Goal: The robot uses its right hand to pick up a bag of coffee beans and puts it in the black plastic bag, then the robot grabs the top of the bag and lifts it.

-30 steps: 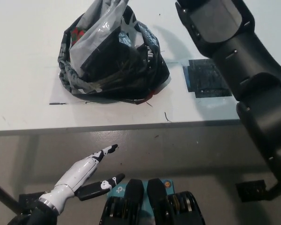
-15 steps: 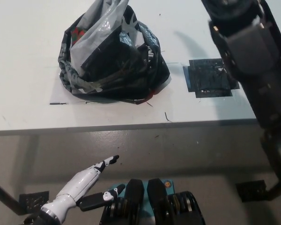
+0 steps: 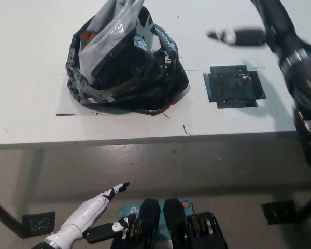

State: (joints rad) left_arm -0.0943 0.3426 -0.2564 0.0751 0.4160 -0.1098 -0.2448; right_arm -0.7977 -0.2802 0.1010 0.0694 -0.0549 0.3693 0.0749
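The black plastic bag (image 3: pixel 128 78) sits crumpled on the white table (image 3: pixel 31 104), its grey-sheened top (image 3: pixel 116 23) standing up and its mouth loose. Something red (image 3: pixel 86 37) shows inside at the upper left; I cannot tell whether it is the coffee bag. My black right hand (image 3: pixel 237 36) is blurred above the table, right of the bag and apart from it, stretched out toward the left and holding nothing. My white left hand (image 3: pixel 90 215) rests low at the lower left, below the table edge, fingers apart.
A black square patch (image 3: pixel 233 87) lies on the table right of the bag, left of my right arm (image 3: pixel 300 72). The table's front edge (image 3: pixel 145 141) runs across the middle, with grey floor (image 3: pixel 212 171) below it.
My right arm has swung away to the right, uncovering the black patch, and its hand has come into view above the table. The left hand has sunk slightly lower. The bag has not moved.
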